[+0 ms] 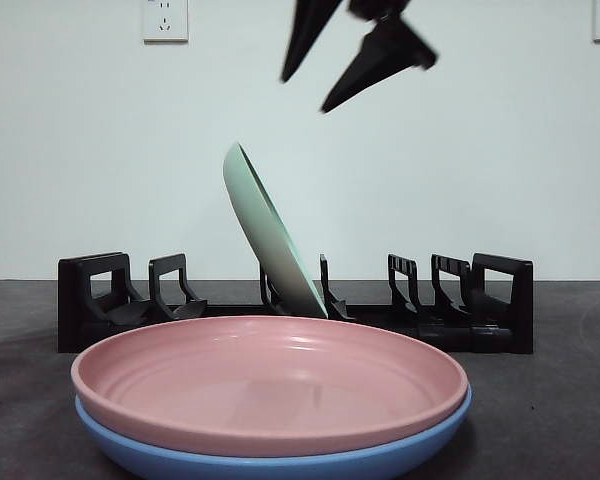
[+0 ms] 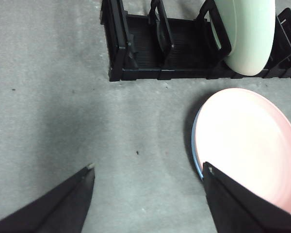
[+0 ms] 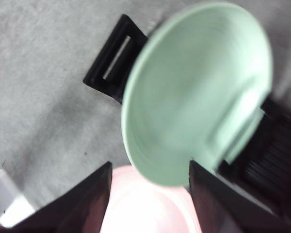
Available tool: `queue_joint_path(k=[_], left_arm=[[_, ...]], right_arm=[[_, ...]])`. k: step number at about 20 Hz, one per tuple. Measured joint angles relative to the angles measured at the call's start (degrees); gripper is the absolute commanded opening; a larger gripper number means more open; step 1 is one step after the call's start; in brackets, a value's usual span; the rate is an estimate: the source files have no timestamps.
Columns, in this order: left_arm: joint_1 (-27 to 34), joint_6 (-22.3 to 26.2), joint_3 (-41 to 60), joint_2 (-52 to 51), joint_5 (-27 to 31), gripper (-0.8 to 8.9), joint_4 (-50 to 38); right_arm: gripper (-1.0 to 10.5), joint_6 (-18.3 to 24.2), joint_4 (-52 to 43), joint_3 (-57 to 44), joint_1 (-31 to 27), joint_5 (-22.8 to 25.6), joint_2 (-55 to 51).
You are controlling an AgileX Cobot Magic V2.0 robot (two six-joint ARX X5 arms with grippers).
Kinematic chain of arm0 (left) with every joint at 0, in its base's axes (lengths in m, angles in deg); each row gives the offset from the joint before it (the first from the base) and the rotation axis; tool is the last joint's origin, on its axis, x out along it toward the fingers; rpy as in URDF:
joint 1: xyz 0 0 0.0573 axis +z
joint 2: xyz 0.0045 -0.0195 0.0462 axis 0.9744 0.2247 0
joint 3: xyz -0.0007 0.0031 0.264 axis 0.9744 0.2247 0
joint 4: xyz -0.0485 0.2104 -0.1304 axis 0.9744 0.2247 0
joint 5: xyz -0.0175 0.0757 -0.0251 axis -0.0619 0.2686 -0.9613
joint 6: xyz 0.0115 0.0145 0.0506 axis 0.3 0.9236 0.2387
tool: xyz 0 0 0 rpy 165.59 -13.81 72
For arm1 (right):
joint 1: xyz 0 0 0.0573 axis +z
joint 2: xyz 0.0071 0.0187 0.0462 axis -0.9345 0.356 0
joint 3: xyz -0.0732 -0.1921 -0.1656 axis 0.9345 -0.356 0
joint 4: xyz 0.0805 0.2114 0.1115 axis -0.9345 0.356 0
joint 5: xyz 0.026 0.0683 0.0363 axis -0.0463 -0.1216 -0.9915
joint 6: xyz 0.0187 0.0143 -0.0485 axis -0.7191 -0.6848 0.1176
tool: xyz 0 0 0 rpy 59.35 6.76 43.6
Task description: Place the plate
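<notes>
Nearest the front camera sits a pink plate (image 1: 270, 385), stacked inside a blue plate (image 1: 280, 462) on the dark grey table (image 1: 550, 400); only the blue rim shows beneath the pink one. Behind the stack runs a black dish rack (image 1: 490, 300) with upright dividers along its length; a pale green plate (image 1: 265, 235) stands in a slot near the rack's middle, tilted and leaning against a divider, its lower edge down in the rack. Above the green plate, the right gripper (image 1: 325, 85) hangs clear of the rim, jaws spread and holding nothing; its wrist view looks down into the green plate's blurred face, framed between the two jaws. Off to one side, the left gripper (image 2: 148, 174) hovers over bare table beside the stacked plates, jaws spread wide and empty; two white wall sockets (image 1: 165, 20) show on the pale wall behind.
</notes>
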Motion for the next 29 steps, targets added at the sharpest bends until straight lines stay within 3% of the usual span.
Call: queue_joint_path(k=[4,14,15,19,25,29], left_arm=[[0.0,0.0,0.0,0.0,0.9,3.52,-0.1],[0.1,0.0,0.0,0.0,2.3,3.52,-0.3],[0.1,0.0,0.0,0.0,2.3,3.52,-0.3],[0.1,0.0,0.0,0.0,2.4,3.52,-0.3],[0.1,0.0,0.0,0.0,2.4,3.52,-0.3],[0.1,0.0,0.0,0.0,2.4,3.52,-0.3]], right_arm=[[2.5,-0.1,-0.9,5.0,2.2,-0.1,6.3],[2.5,-1.5,-6.0,5.6,4.0,-1.7,11.5],[2.4,-1.6,-6.1,5.6,4.0,-1.8,12.0],[0.1,-1.7,-5.9,5.6,4.3,-1.3,13.6],[0.1,-2.6,-4.0,6.3,4.7,-1.4,13.6],[0.1,-2.6,1.8,12.1,4.6,-1.4,13.6]])
